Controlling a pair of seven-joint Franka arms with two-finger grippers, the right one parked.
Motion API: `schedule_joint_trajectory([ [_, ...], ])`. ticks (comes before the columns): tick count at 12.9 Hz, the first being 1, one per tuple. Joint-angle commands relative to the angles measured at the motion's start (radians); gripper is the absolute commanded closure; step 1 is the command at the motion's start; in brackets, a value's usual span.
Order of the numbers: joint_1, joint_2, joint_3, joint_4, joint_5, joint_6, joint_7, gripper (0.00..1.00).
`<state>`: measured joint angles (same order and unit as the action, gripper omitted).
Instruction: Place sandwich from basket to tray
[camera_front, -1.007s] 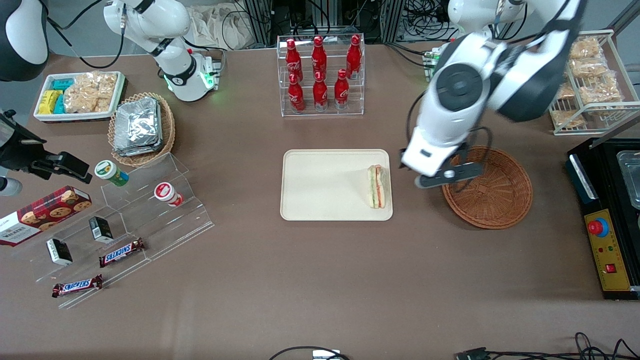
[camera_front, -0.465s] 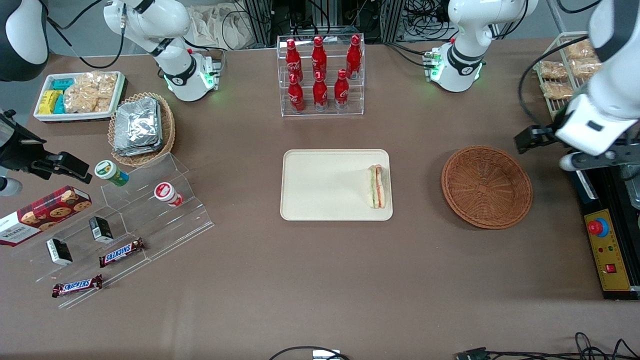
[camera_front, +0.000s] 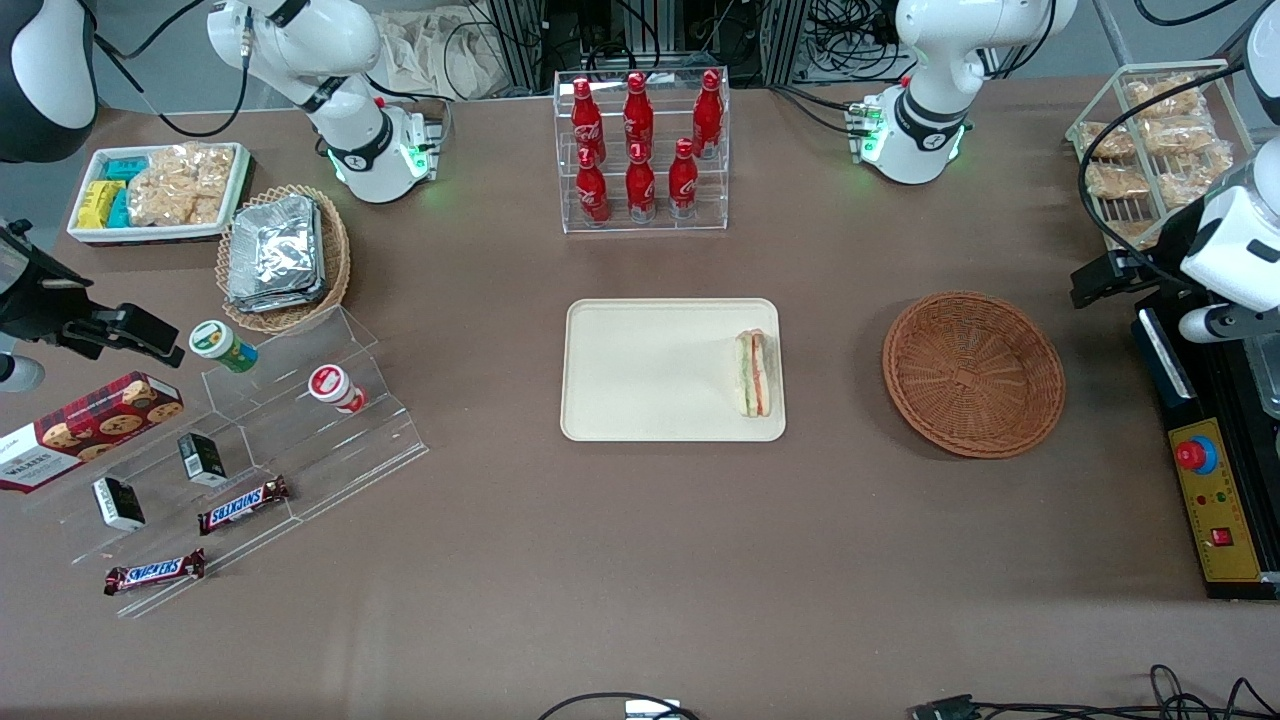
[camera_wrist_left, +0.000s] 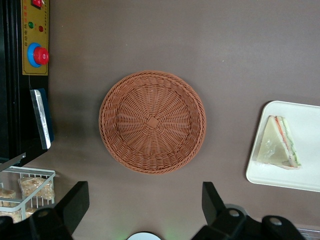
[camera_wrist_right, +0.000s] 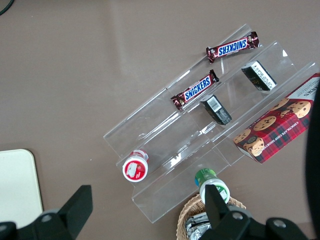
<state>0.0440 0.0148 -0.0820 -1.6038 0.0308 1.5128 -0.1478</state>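
on the tray (camera_front: 650, 370), near its edge toward the basket (camera_front: 973, 372), your sandwich (camera_front: 755, 374) now lies delivered. the gripper (camera_wrist_left: 142, 212), fingers spread wide and empty, has withdrawn high above the basket, toward the working arm's table end; treat placement as complete.

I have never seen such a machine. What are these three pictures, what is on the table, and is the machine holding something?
These are two robot arms at a table. One camera looks down from the front; the other two sit on the arms' wrists. The sandwich lies on the cream tray, at the edge nearest the brown basket, which has nothing in it. The working arm's gripper is open, holds nothing, and hangs high near the table's working-arm end. Cola bottles stand farther from the front camera than the tray.
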Motion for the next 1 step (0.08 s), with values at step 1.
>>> schedule_joint_trajectory([
  [1, -0.015, -0.007, 0.015, 0.008, -0.015, 0.0, 0.008, 0.0],
])
